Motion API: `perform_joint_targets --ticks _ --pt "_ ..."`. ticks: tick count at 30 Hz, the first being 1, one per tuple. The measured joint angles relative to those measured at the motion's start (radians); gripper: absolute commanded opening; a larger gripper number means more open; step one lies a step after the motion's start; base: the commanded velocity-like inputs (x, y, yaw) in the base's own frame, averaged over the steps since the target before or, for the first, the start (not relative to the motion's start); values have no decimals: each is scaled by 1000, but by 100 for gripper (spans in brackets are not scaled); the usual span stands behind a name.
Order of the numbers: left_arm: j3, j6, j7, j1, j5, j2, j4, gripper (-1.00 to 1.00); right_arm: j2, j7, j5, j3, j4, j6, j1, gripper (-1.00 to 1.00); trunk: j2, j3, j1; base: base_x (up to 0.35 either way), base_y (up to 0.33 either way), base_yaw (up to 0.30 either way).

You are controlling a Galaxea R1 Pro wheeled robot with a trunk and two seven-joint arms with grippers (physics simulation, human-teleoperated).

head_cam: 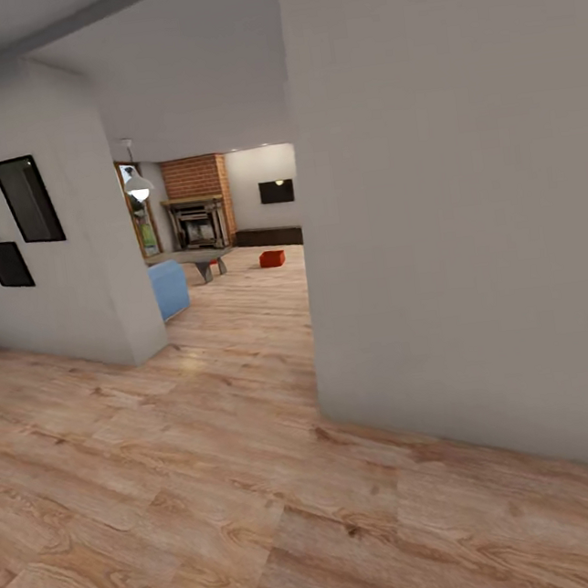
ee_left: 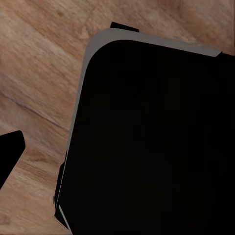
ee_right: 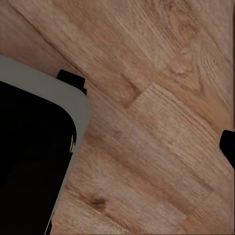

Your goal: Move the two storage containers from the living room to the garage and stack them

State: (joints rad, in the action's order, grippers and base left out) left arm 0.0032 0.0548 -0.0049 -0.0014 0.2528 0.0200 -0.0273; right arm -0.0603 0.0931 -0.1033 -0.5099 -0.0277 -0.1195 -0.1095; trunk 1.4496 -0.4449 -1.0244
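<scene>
While the head camera looks down a hallway of light wood plank floor [head_cam: 217, 487], a plain white wall [head_cam: 460, 218] closes off the right side and another white wall on the left carries several black picture frames [head_cam: 27, 200]. Between the two walls the living room [head_cam: 232, 237] opens in the distance, with a brick fireplace [head_cam: 197, 209], a black wall TV [head_cam: 276, 191], a hanging lamp [head_cam: 138, 186], the blue end of a sofa [head_cam: 169, 288] and a low table [head_cam: 203, 261] before the hearth. One orange-red storage container [head_cam: 272, 258] sits on the plank floor far down the room, well apart from the sofa, below the TV. Each wrist camera looks down at the planks past a dark, grey-edged rounded body [ee_left: 156, 142] of the robot [ee_right: 34, 156]; whether the left or right gripper is open or closed cannot be told from these views.
</scene>
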Motion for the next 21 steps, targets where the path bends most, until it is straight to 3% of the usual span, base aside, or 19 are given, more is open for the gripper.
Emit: perform_joint_targets --ticks 21 --pt "0 0 0 0 0 -1 0 100 0 0 0 0 0 0 0 100 0 0 0 326 0 36"
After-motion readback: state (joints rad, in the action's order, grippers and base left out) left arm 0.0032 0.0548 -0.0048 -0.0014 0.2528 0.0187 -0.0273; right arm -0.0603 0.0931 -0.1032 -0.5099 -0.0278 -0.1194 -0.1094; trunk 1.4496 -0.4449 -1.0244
